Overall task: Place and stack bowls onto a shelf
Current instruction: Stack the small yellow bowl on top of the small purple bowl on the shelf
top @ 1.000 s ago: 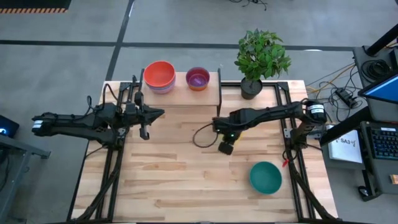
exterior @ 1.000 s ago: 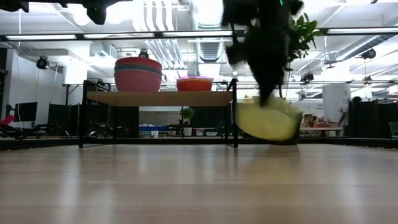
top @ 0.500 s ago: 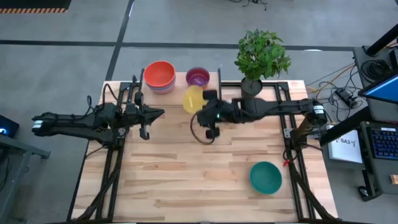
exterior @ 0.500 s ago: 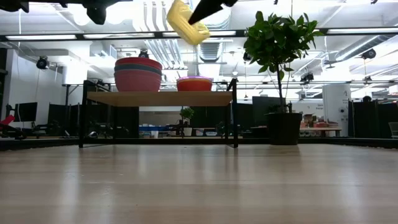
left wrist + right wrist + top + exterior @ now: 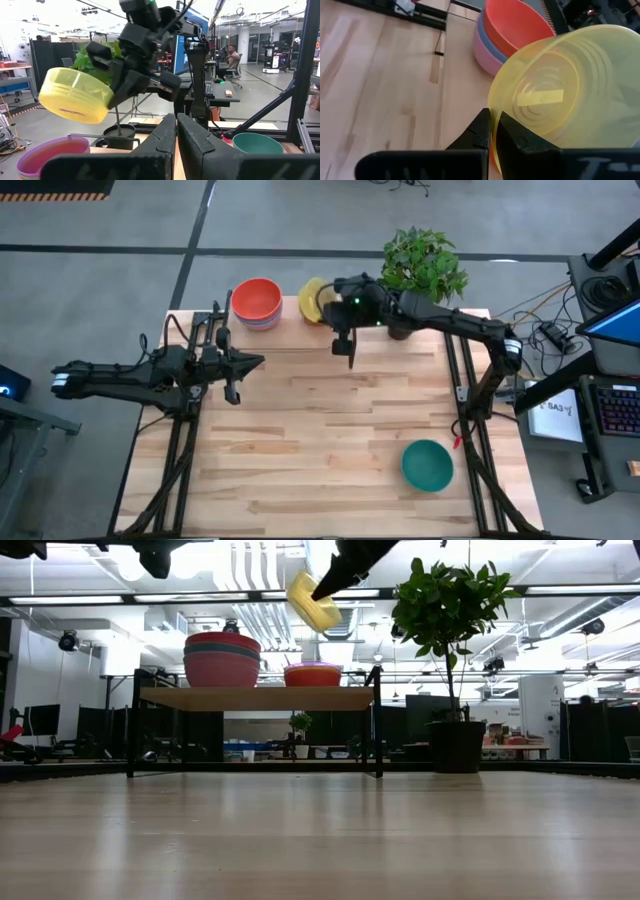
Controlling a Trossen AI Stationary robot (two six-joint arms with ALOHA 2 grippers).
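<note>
My right gripper (image 5: 330,300) is shut on the yellow bowl (image 5: 312,300) and holds it high above the shelf (image 5: 258,697), over the small stack topped by the purple bowl (image 5: 313,667). The shelf's left half carries the large stack, red-orange bowl (image 5: 256,298) on top with blue and pink below. The teal bowl (image 5: 427,464) sits on the table near the right edge. My left gripper (image 5: 250,363) hovers shut over the table's left side, in front of the shelf. My right gripper pinches the yellow bowl's rim (image 5: 491,107), one finger (image 5: 515,135) inside the bowl and one outside its wall. The fingers reach it from the table's right side, slanting down. The bowl (image 5: 313,600) is lifted clear and tilted, well above the small stack.
A potted plant (image 5: 420,270) stands at the far edge just right of the shelf, close beside my right arm. Black metal frames run along the table's left and right sides (image 5: 465,380). Bare planks lie across the middle and near part of the table.
My right gripper has carried the yellow bowl from low over the table's middle up and toward the far edge, a little leftward, until it hangs above the shelf's small stack. The bowl is lifted clear and has tipped on the way. My left arm has kept still.
</note>
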